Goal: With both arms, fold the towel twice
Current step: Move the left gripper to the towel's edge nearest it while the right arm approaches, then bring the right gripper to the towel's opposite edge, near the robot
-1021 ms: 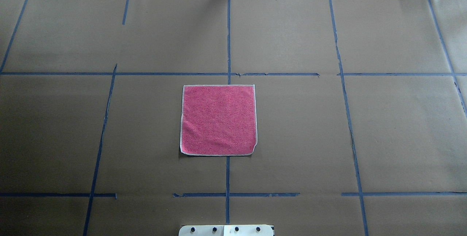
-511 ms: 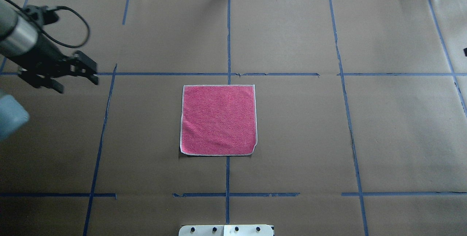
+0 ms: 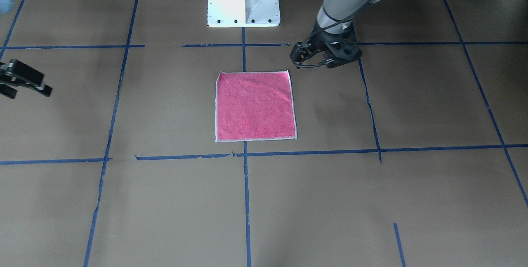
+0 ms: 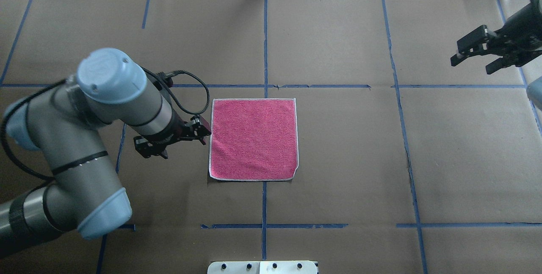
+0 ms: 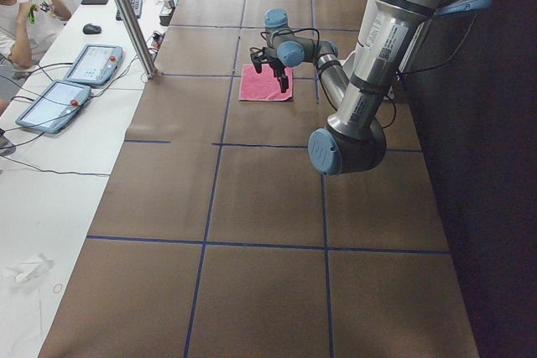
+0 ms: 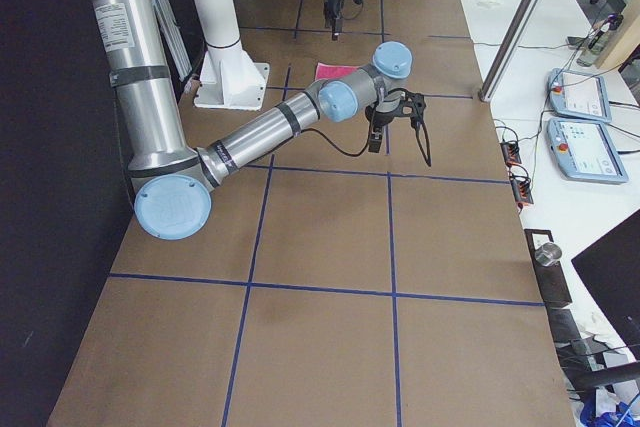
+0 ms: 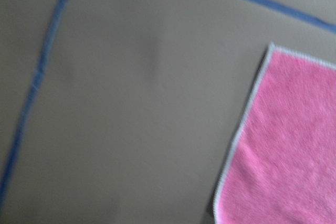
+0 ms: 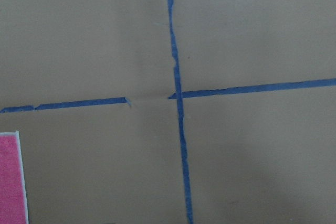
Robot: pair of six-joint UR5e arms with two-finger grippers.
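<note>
The towel [image 4: 253,139] lies flat and unfolded at the table's centre, pink face up with a whitish border; it also shows in the front view [image 3: 255,106]. My left gripper [image 4: 202,132] hangs just off the towel's left edge, open and empty; the front view shows the left gripper [image 3: 296,58] close to the towel's corner nearest the robot. The left wrist view shows that rounded corner of the towel [image 7: 283,145]. My right gripper [image 4: 470,60] is open and empty, far off at the table's right side, well away from the towel. It also shows in the front view [image 3: 27,85].
Brown paper with blue tape lines [image 4: 265,45] covers the table. The white pedestal base [image 3: 243,3] stands at the robot's edge behind the towel. A metal pole [image 5: 126,14], tablets [image 5: 92,64] and a seated person [image 5: 21,14] are at the operators' side.
My left arm has swept in from the far left to the towel's left edge. My right gripper has come into view at the far right. The towel has not moved.
</note>
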